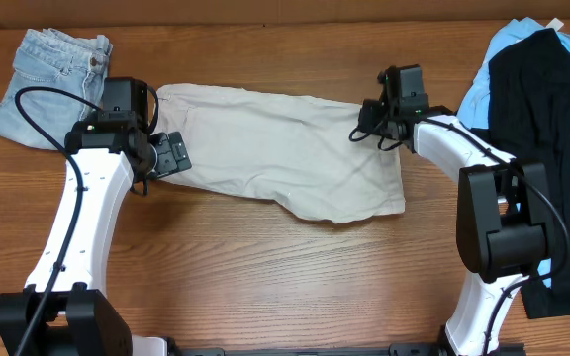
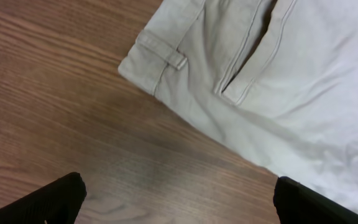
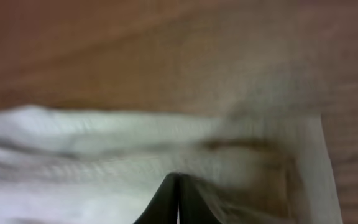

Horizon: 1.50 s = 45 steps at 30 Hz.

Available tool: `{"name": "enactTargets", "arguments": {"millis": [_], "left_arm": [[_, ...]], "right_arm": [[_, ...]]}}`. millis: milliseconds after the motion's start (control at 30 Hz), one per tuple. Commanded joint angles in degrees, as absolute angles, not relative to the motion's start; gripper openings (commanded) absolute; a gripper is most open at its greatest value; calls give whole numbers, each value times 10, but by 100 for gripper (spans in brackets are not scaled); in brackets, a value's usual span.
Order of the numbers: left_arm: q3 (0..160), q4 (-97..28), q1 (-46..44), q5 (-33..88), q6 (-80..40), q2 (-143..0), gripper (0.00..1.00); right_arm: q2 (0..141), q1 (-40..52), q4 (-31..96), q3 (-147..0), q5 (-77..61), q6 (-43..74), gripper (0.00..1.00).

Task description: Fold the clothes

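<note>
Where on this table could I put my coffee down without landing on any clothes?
The broad bare wood of the table on the robot's side of the khaki shorts, and the narrow strip beyond them. Crowded: the denim shorts at back left, the black garment over the sky-blue garment at right.

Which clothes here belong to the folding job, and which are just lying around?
In the job:
beige khaki shorts, spread flat mid-table
left hand, open, beside one end of them
right hand, fingers shut at the other end

Lying about:
denim shorts, far left
black garment over the sky-blue garment, far right
</note>
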State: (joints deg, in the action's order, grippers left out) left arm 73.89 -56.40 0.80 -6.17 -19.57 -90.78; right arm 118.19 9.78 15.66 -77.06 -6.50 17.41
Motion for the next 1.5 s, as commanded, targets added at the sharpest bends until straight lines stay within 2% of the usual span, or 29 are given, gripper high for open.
{"name": "enactTargets", "arguments": {"millis": [0, 200, 267, 367, 467, 533, 733, 933, 1267, 1467], "left_arm": [[747, -572, 7, -61, -201, -900, 100], [750, -579, 8, -66, -145, -900, 100], [752, -580, 13, -65, -145, -900, 100], [752, -577, 34, -65, -145, -900, 100], [752, -550, 69, -34, -119, -900, 100], [752, -522, 95, 3, -70, -903, 100], [752, -477, 149, 51, 23, -936, 100], [752, -412, 176, 130, 50, -1019, 100], [752, -350, 176, 139, 76, -1111, 100], [752, -319, 176, 225, 112, -1153, 100]], "right_arm": [[1183, 95, 147, -801, -47, 198, 5], [1175, 93, 271, -877, -25, 178, 4], [1161, 93, 326, -912, -26, 171, 9], [1128, 93, 402, -958, -27, 165, 21], [1093, 94, 467, -980, -27, 165, 37], [1071, 94, 508, -981, -35, 160, 52], [1061, 94, 610, -978, -92, 117, 70], [1061, 94, 641, -975, -91, 117, 72], [1061, 94, 648, -975, -91, 117, 76], [1061, 94, 644, -975, -91, 117, 76]]}}
